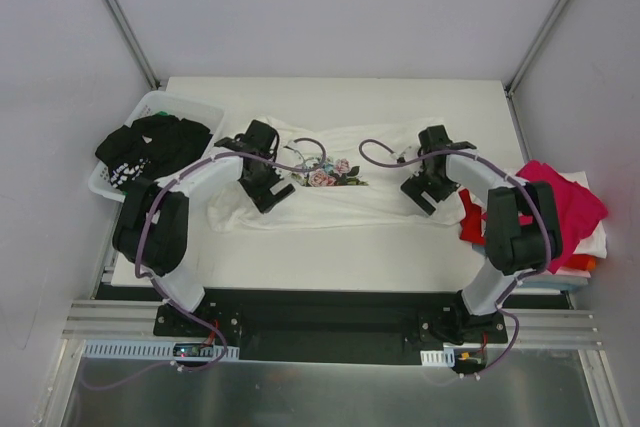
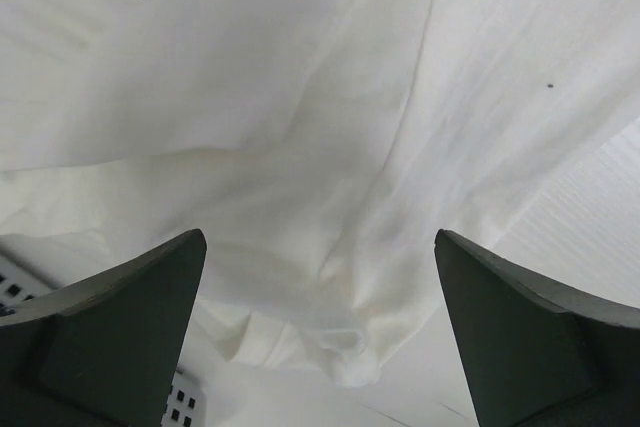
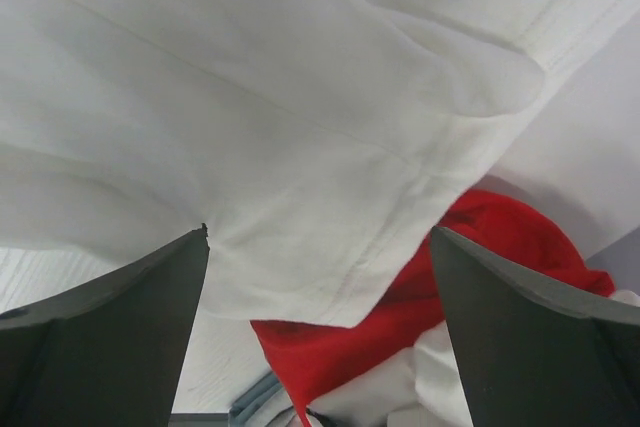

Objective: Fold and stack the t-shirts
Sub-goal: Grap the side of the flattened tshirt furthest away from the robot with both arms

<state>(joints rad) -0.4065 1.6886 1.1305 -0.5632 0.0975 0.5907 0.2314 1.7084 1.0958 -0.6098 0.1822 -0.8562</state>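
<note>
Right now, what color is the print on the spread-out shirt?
Pink and green floral print, best in the top view.

white floral-print t-shirt (image 1: 345,194), black white-print t-shirt (image 1: 150,144), magenta t-shirt (image 1: 570,202), red t-shirt (image 3: 400,317)

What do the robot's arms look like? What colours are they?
The left arm and right arm have smooth, curved white shells and chunky black joints. A thin purplish cable runs along each one. The left pincer and right pincer are black. Their fingers are dark wedges that narrow to a point.
</note>
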